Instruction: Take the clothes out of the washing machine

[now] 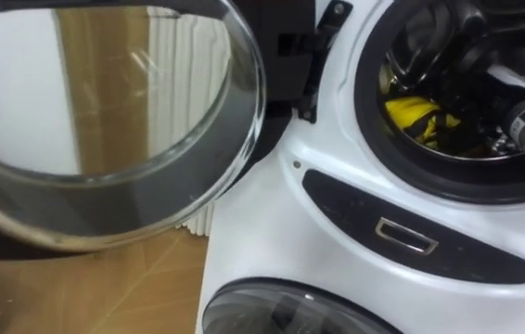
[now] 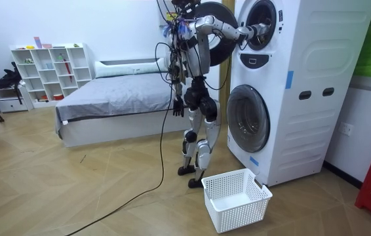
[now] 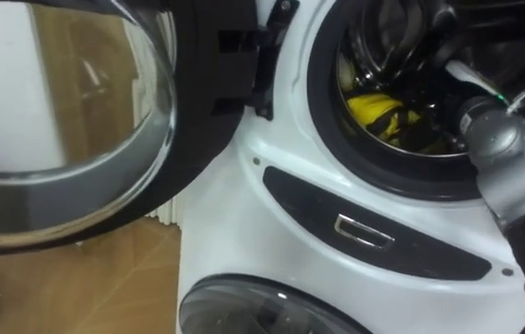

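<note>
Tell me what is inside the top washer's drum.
A yellow cloth lies low in the drum. The robot's right arm reaches in and covers the right side; what lies behind it or deeper in the dark cannot be seen.

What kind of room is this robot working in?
Probably a bedroom doubling as a laundry corner: a grey-covered bed, a white cube shelf unit, and two stacked white front-loading washing machines with a white plastic laundry basket in front.

Silver-grey forearm (image 3: 502, 153), black joints, dark trailing cable (image 2: 147, 187)
</note>
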Controlling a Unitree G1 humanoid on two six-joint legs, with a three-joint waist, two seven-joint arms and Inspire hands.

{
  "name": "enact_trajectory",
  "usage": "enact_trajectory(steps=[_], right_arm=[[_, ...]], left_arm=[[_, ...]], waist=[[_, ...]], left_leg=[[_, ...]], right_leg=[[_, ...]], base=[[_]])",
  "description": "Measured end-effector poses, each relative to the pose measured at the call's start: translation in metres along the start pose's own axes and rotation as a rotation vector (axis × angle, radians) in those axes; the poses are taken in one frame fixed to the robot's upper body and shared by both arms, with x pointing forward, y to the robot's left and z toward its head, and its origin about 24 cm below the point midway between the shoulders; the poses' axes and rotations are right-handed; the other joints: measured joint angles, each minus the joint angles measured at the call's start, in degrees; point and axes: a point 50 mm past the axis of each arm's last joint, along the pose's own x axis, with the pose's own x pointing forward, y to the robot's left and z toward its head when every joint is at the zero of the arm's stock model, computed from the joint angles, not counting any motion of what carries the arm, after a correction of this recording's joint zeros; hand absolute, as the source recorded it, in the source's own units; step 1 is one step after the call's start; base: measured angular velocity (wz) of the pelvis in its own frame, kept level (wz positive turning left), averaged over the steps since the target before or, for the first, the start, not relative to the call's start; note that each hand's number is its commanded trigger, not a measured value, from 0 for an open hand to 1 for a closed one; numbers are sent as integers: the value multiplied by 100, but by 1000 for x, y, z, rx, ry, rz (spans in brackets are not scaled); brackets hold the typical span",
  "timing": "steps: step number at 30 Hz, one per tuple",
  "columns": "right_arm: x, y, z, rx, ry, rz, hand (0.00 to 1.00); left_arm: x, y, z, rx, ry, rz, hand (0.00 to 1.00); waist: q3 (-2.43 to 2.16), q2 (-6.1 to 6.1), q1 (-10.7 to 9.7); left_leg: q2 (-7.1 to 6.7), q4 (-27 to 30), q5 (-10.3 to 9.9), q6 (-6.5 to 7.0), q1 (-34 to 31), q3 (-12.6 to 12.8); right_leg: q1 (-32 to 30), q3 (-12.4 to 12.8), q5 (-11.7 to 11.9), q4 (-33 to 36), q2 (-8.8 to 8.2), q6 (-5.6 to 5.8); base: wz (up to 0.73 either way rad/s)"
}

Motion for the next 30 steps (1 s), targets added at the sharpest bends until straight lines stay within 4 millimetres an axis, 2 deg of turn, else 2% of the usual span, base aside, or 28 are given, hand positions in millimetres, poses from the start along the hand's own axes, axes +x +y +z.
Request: enact_trajectory(steps=[2,5,7,9,11,13,15,16,18,23,26,30], right_arm=[[-4,1,11,-10,-61,-19,100],[-16,9,30,-35,-175,-32,100],[-31,12,44,-31,-273,-47,100],[-48,19,60,42,-385,-76,100],[-57,21,72,68,-447,-100,100],[-74,24,84,84,-532,-113,100],[-92,31,91,134,-612,-95,100],[-94,32,93,145,-624,-90,100],[-102,31,96,201,-660,-73,100],[-119,20,92,281,-710,-108,100],[-134,14,88,317,-758,-135,100],[-147,12,87,350,-808,-142,100]], left_arm=[[0,0,1,-15,-6,9,0],[-2,-3,-4,-11,-13,30,0],[-3,-7,-6,-15,-16,30,0],[-4,-9,-12,-12,-7,35,0],[-5,-12,-17,-10,-2,41,0],[-7,-15,-25,-9,10,46,0],[-9,-23,-30,-16,22,43,0],[-10,-25,-29,-19,22,39,0],[-12,-31,-26,-43,7,22,0],[-16,-42,-29,-59,15,13,0],[-18,-45,-38,-74,40,18,0],[-20,-51,-48,-100,79,6,0]], waist=[[1,28,-63],[-42,127,-182],[-43,227,-269],[-73,346,-417],[-92,408,-475],[-86,433,-510],[-83,441,-676],[-82,442,-707],[-77,447,-904],[-46,513,-973],[-82,513,-1001],[-99,546,-1145]], left_leg=[[16,-6,-11,9,-10,47],[62,-27,-25,19,0,143],[61,-40,-25,20,-14,179],[64,-39,-25,19,-1,218],[75,-39,-24,18,1,345],[88,-40,-24,18,-3,351],[88,-41,-24,18,1,357],[87,-40,-24,18,2,363],[86,-47,-27,17,-16,402],[118,-41,-95,43,15,514],[127,-40,-104,38,43,546],[129,-40,-104,38,49,566]], right_leg=[[-37,75,6,0,13,-10],[-77,181,7,3,22,-10],[-116,213,7,3,20,-10],[-140,251,7,5,18,-9],[-187,344,7,13,28,-10],[-210,415,7,10,41,-11],[-168,424,7,10,41,-10],[-171,433,7,9,40,-10],[-221,453,7,11,40,-11],[-237,537,9,103,56,-11],[-220,542,10,103,67,-12],[-212,535,10,105,68,-12]], base=[[-22],[-17],[-12],[-7],[-23],[-21],[0],[0],[0],[-12],[-5],[0]])
